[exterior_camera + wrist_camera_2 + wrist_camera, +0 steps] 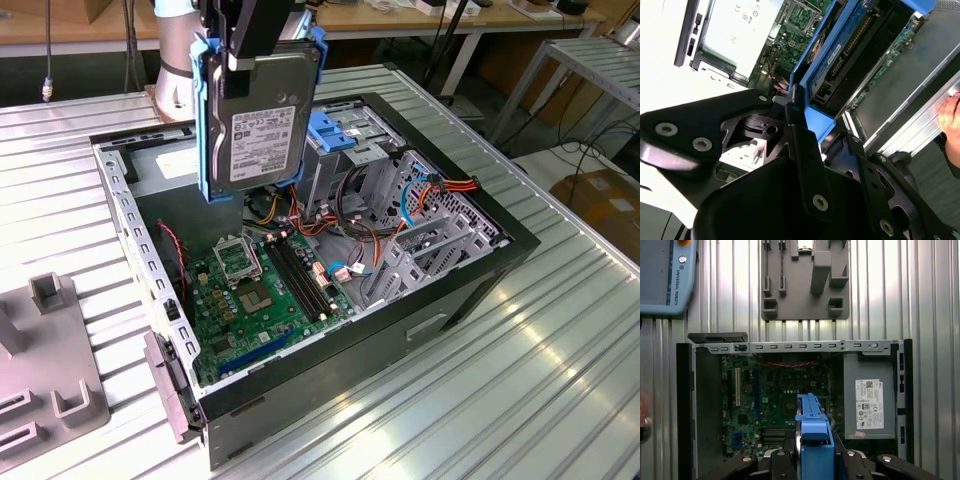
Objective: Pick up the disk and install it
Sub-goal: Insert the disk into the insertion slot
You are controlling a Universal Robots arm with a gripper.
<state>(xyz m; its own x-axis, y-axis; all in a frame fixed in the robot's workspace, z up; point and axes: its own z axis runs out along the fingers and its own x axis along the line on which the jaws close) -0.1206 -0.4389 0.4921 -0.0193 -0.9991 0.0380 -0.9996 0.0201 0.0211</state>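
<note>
**Exterior view, left to right**

1. Grey fixture (55,395) with upright blocks. It stands at the near left on the ribbed metal table (520,370), well apart from the arm's load.
2. Computer case (470,275), black, lying flat mid-table with its side panel off.
   - The green motherboard (255,290) lies on its floor, toward the near left.
   - The grey power supply (870,400), with a white sticker, sits against one end wall in the first wrist view.
3. The disk (262,130), a silver drive in a blue frame with its white label facing the camera. It hangs upright over the far-left part of the open case, above the motherboard.
4. Gripper (255,50), black, clamped tight on the top edge of the disk's frame. In the second wrist view its fingers (795,135) pinch the blue plastic from both sides.
5. Metal drive cage (325,175) topped by a blue handle (340,130), just right of the disk.
6. Cables (440,188), orange, red and black, looping around the cage and across the interior to the right.
7. Cardboard box (605,205), far right, off the table.

**Wrist views**

- Teach pendant (665,275), on the table beside the fixture.
- A person's hand (952,117), at the table's edge.
</note>
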